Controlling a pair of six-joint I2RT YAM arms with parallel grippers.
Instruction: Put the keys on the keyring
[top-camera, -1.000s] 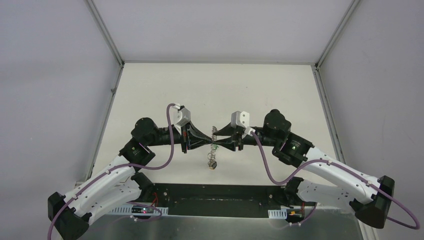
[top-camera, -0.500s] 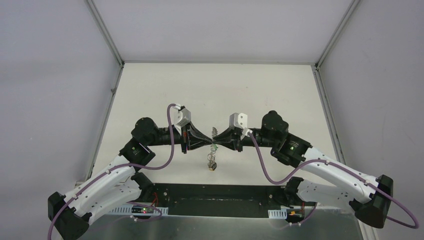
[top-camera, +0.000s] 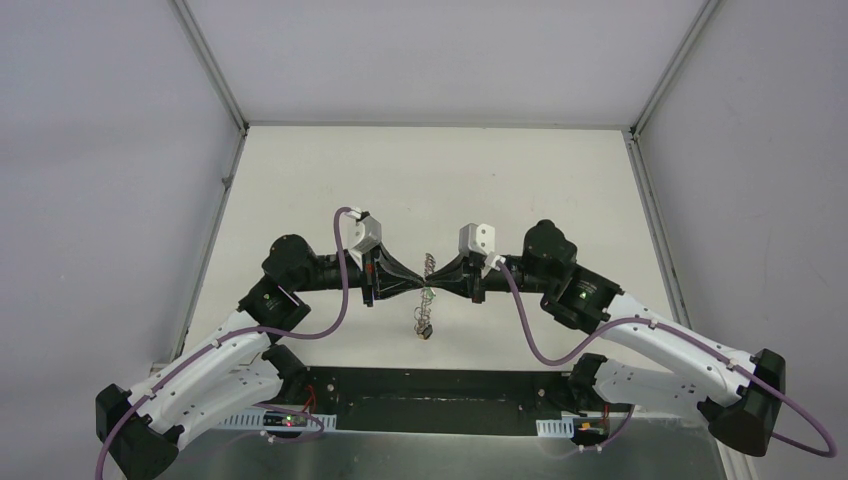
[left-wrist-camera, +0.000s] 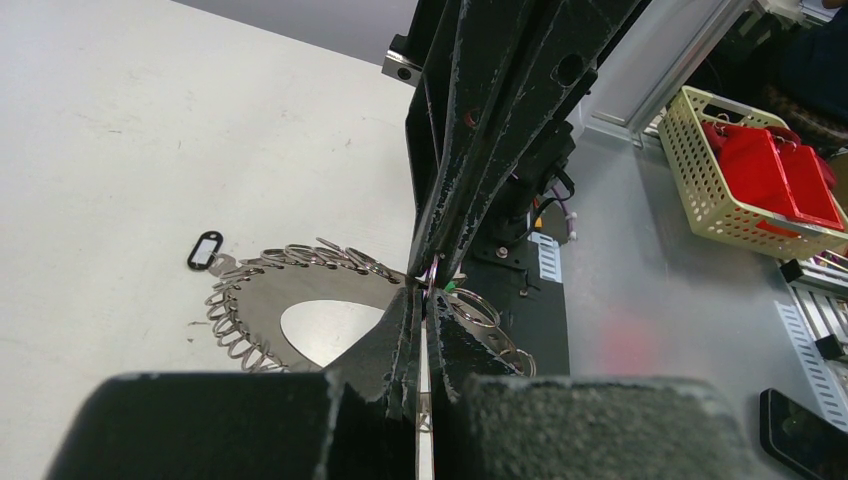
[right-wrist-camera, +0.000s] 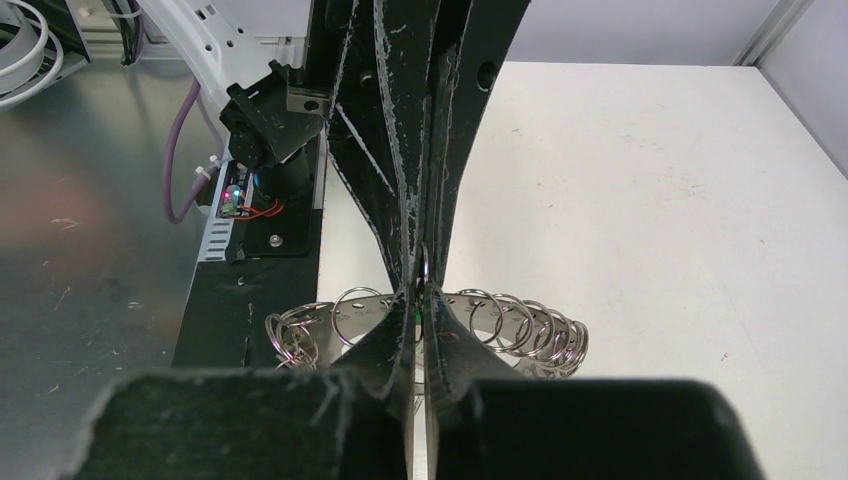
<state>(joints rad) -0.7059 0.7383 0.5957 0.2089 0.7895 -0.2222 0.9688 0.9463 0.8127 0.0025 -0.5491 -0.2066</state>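
Grey keyring (left-wrist-camera: 260, 295) is between the left end effector (left-wrist-camera: 421, 302) and right end effector (right-wrist-camera: 418, 296), both closed, midway between the 2 side edges of the desk (top-camera: 430, 180). A black-tagged key (left-wrist-camera: 205, 250) lies on the table.

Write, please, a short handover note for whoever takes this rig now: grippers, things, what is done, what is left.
Left gripper: shut, apparently clamping the keyring, which is held in the air above the table.
Right gripper: shut, tip to tip with the left one. A speck of green shows at its tips, so it probably holds the green-tagged key.
Not done yet: the black-tagged key still lies on the table.
Left: thread the green-tagged key onto a loop, then release; put the black-tagged key on too.
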